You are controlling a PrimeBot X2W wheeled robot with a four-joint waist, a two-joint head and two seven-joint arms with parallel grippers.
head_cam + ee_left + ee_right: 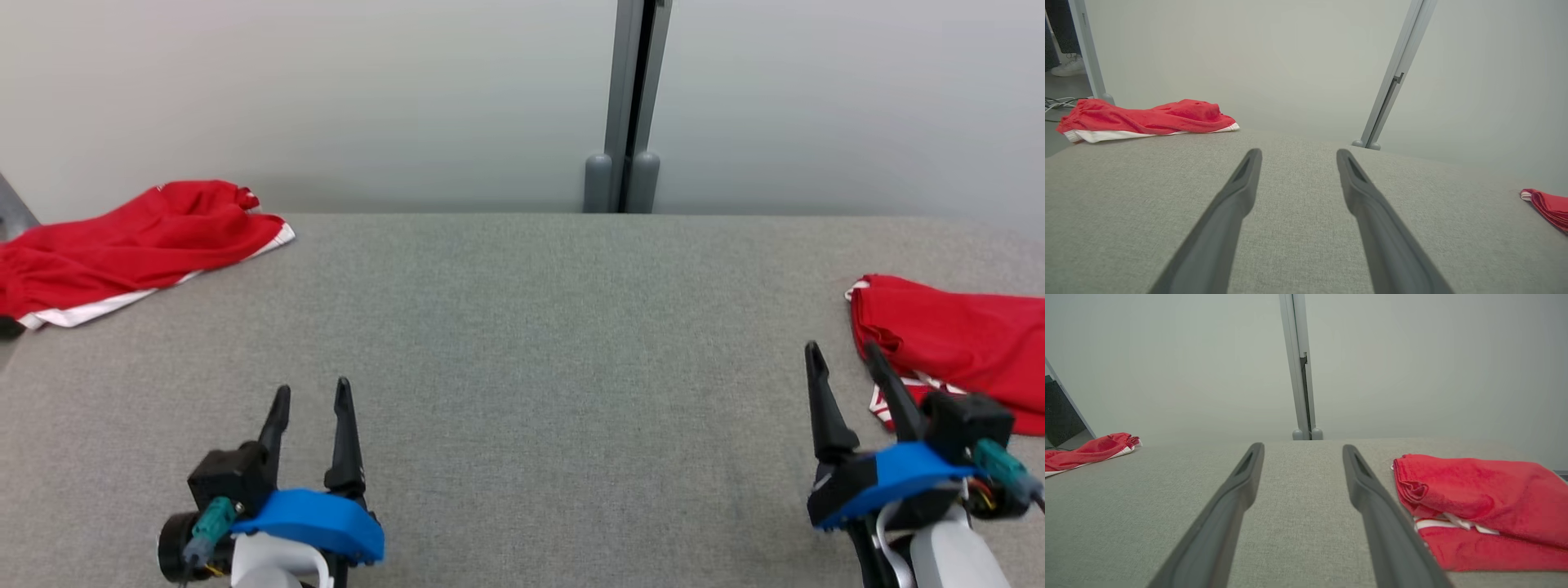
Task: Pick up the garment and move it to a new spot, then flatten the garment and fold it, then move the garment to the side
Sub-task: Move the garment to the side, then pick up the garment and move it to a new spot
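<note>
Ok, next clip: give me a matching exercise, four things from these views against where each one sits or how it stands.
Things:
1. left hand
2. right hand
3. crumpled red garment
4. grey post

Places or states:
A. behind the far edge of the table
B. open, next to the folded red garment
C. far left corner of the table
D. open, over bare table

Pairs: 1-D, 2-B, 3-C, 4-A

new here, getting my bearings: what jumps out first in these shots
Against the grey table, a crumpled red garment lies at the far left corner and a folded red garment at the right edge. Nearer, the left tool and right tool stand open and empty, the right one beside the folded garment.
</note>
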